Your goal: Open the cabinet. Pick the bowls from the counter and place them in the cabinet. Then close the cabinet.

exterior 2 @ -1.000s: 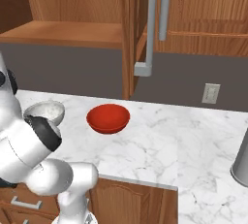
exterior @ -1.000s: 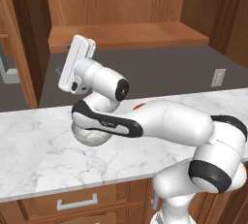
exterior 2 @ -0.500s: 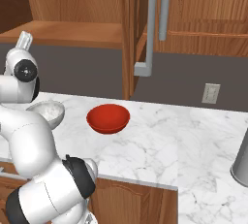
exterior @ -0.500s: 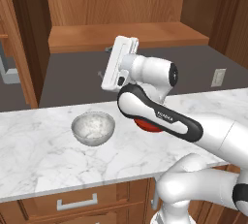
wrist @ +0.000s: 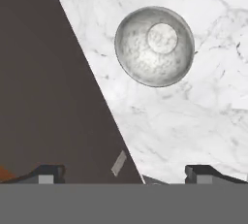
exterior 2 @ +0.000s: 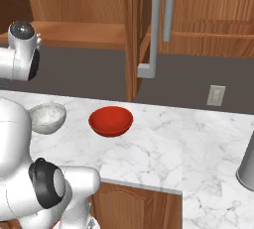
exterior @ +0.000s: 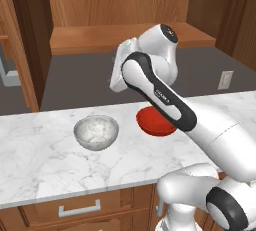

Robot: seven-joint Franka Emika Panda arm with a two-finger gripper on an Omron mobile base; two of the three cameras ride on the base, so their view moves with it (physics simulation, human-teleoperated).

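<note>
Marble bowl (exterior: 96, 132): your arm has swung off it, uncovering it on the surface (exterior: 45, 160); gripper (wrist: 126, 172) spread, empty, above. Red bowl (exterior 2: 110, 121) alongside; neither shelved.

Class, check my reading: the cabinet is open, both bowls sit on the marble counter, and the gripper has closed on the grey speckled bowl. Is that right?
Not quite. The gripper is open and holds nothing; in the hand view the grey speckled bowl lies apart from its fingertips. The rest stands: the cabinet is open, and that bowl and the red bowl sit on the counter.
</note>
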